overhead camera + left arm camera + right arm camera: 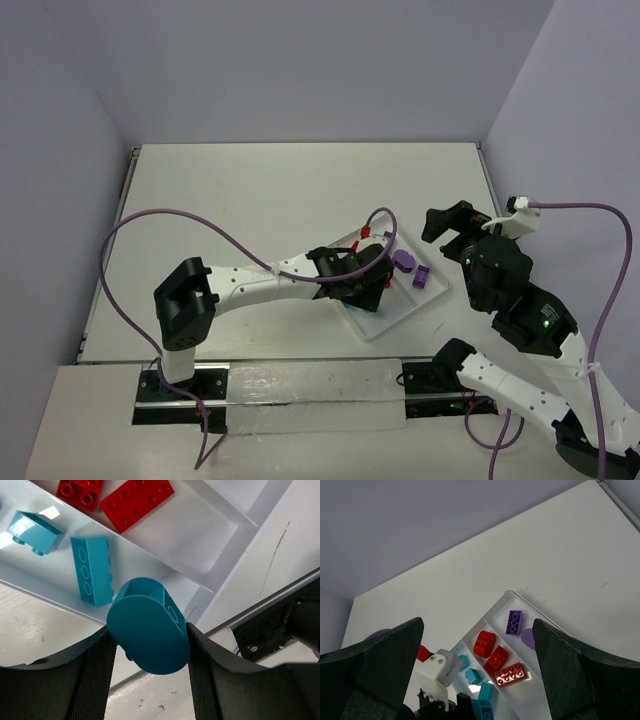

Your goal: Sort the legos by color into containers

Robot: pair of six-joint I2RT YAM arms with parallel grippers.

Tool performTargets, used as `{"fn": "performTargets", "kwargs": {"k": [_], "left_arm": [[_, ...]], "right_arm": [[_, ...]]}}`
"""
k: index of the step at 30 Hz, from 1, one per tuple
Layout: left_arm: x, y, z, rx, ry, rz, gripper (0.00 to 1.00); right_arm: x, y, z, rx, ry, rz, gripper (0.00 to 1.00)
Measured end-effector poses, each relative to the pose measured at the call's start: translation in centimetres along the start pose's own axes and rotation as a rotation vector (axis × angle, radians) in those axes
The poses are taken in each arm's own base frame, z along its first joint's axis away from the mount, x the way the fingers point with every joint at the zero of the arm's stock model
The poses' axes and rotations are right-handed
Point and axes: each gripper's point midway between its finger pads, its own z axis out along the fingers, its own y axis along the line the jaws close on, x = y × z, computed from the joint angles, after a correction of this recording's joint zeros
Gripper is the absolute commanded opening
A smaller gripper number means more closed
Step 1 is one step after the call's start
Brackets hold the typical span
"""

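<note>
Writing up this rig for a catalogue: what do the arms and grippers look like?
The left arm and right arm share white tubular links and black joint housings. A purple cable runs along each. The left gripper and right gripper have broad matte black fingers. Small green lights glow on the right arm.

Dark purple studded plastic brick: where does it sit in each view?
Top external: the dark purple studded brick lies right of centre, in the white plastic tray.
Left wrist: not in view.
Right wrist: centre, in the tray's rightmost compartment.
Shared landmark: the tray, seen in all three.
</note>
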Motion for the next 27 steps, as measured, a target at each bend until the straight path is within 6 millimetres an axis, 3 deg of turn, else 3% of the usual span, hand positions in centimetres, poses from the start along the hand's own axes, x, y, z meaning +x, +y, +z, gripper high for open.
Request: {"fn": "performTargets", "kwargs": {"k": [9, 13, 20, 27], "left_arm": [[1.6, 0.0, 0.2, -0.044, 0.021, 0.001, 0.59], [1.6, 0.5, 0.2, -0.068, 0.016, -0.003, 0.72], [1.5, 1.0, 0.1, -0.096, 0.008, 0.003, 0.83], [0.7, 1.4, -0.7, -0.115, -0.017, 0.003, 0.82]], "right_arm": [[0.6, 0.1, 0.5, 0.013, 0.018, -0.022, 0.97], [0.7, 0.1, 0.5, 0.011, 0.020, -0.022, 0.97], [0.9, 0.1, 0.4, 0.008, 0.028, -0.027, 0.97], [0.9, 0.1, 0.4, 0.007, 0.031, -0.029, 0.98]]}}
